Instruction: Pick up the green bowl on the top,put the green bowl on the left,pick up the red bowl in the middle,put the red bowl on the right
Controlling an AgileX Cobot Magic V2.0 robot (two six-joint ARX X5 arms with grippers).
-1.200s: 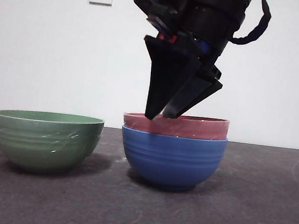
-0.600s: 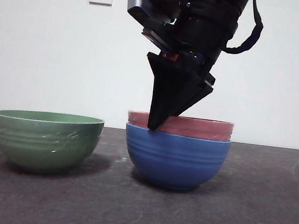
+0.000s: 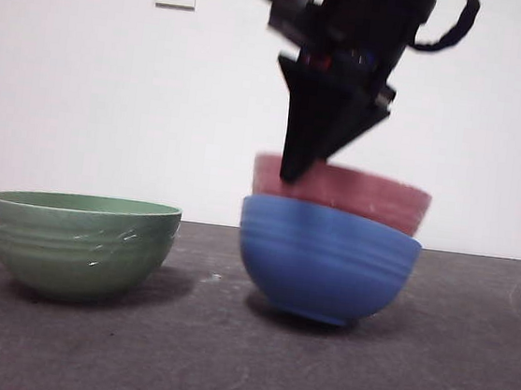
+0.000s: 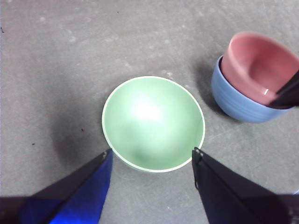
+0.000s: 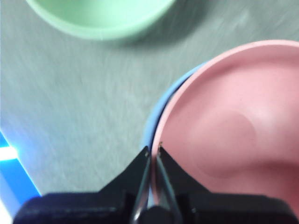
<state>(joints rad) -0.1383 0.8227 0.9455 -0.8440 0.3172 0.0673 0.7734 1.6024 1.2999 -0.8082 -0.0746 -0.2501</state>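
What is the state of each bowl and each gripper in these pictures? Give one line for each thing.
green bowl: upright, alone on the table, untouched.
red bowl: tilted, gripped at its rim, partly raised from the blue bowl.
blue bowl: tilted, under the red bowl.
right gripper: shut on the red bowl's rim.
left gripper: open above the green bowl, holding nothing.

surface: dark grey table, matte, faintly scuffed | on it: green bowl upright at the left | blue bowl near the middle, tilted, its base lifted off the table | the two bowls stand apart, bare tabletop between them
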